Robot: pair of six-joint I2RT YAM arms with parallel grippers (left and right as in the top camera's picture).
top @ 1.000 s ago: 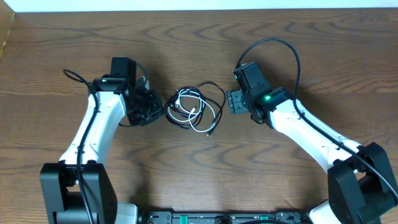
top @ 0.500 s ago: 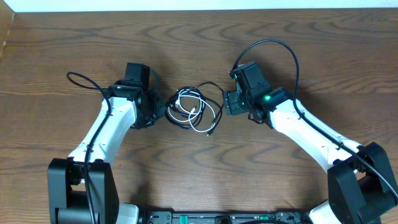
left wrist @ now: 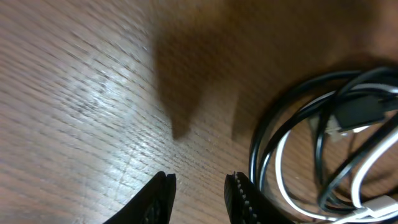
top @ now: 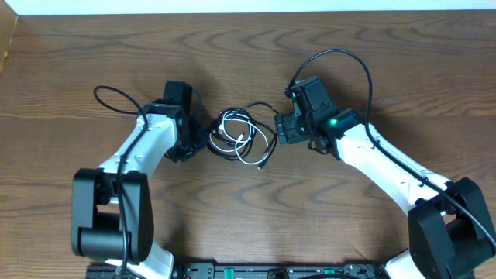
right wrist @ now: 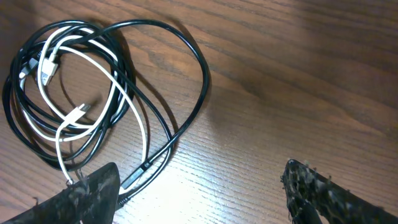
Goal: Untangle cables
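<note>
1. The cables (top: 242, 136) lie in one loose tangle on the table (top: 248, 46), mid-field, between the two arms.
2. The left gripper (top: 199, 142) sits just beside the tangle's left edge. The right gripper (top: 281, 129) sits just beside its right edge. I judge both about equally near.
3. Left wrist view: the jaws are apart with a modest gap, and nothing but bare wood lies between the fingertips (left wrist: 165, 186). The coil lies off to the right of the jaws, not between them.
4. Right wrist view: the jaws are spread wide and empty. The tangle lies ahead and to the left of them. One black loop (right wrist: 203, 68) bulges out toward the jaw line, and I take it to be the nearest strand on that side.
5. The bundle has no clear long axis and is roughly round. The white cable (right wrist: 47, 67) is wound inside the black turns, with one strand running down toward the right gripper's left finger.
6. Hard to read: the left wrist picture is blurred, and its right edge cuts the coil off.
7. I cannot tell which black strand belongs to which cable, or which crosses over which.
8. The lowest part of the tangle passes behind the right gripper's left finger, out of sight.
</note>
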